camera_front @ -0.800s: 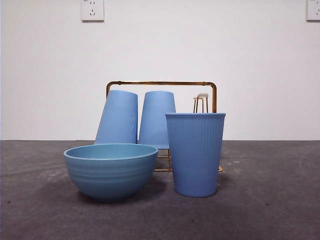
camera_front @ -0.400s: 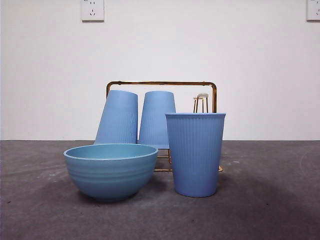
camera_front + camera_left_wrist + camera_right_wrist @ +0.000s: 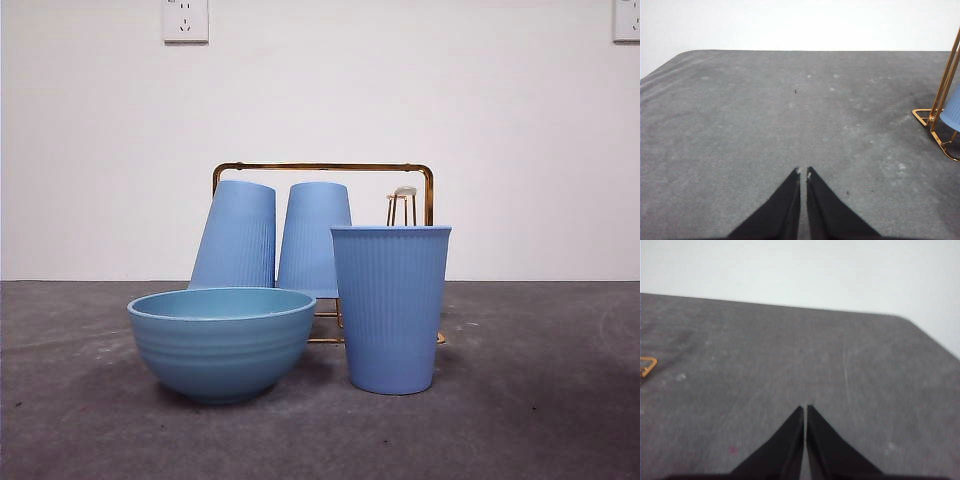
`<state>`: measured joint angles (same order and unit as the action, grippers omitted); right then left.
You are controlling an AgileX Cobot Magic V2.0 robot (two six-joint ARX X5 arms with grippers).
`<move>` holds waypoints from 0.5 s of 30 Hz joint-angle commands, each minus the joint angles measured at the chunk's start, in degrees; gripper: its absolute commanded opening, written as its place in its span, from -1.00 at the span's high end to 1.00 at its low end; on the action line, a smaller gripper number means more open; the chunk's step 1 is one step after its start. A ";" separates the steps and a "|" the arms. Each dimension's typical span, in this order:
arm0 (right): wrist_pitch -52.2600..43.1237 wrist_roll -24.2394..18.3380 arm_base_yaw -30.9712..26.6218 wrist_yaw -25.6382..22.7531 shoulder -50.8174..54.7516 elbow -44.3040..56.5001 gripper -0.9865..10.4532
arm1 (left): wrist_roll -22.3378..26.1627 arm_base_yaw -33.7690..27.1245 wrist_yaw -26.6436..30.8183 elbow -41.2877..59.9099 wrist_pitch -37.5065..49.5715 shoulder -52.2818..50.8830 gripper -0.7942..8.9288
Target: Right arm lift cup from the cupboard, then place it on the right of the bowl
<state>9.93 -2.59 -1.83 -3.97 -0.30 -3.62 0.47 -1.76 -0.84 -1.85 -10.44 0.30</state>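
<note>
A tall ribbed blue tumbler [image 3: 391, 308] stands upright on the grey worktop [image 3: 540, 400], just right of the wide blue-teal bowl [image 3: 222, 340], in front of the gold wire rack [image 3: 322, 167] carrying two upturned tumblers. The left tool [image 3: 803, 173] and right tool [image 3: 805, 408] hover empty over bare worktop, jaws together.

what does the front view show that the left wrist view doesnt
Only the front view shows the bowl, the upright cup to its right, and the wall sockets. Only the left wrist view shows the left pincer, shut over bare table. Both show the gold cupboard with an inverted cup on it.
</note>
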 commanded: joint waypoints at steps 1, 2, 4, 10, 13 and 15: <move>0.98 3.21 -0.76 1.25 0.09 0.90 0.81 | 0.35 -0.11 -0.28 1.09 -0.28 -0.11 0.79; 1.79 3.43 -1.03 1.55 0.09 1.07 0.81 | 0.35 -0.11 -0.28 1.09 -0.28 -0.11 0.79; 3.56 3.37 -1.46 2.16 0.09 1.42 0.81 | 0.35 -0.11 -0.28 1.09 -0.28 -0.11 0.79; 3.50 1.03 -2.19 4.48 0.09 1.73 0.81 | 0.35 -0.11 -0.28 1.09 -0.28 -0.11 0.79; 3.28 1.09 -2.19 4.39 0.09 1.77 0.81 | 0.35 -0.11 -0.28 1.09 -0.28 -0.11 0.79; 3.17 1.07 -2.16 4.39 0.09 1.79 0.81 | 0.35 -0.11 -0.28 1.09 -0.28 -0.11 0.79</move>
<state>13.72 -1.10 -3.86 0.34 -0.34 -2.42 0.47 -1.76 -0.84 -1.85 -10.44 0.30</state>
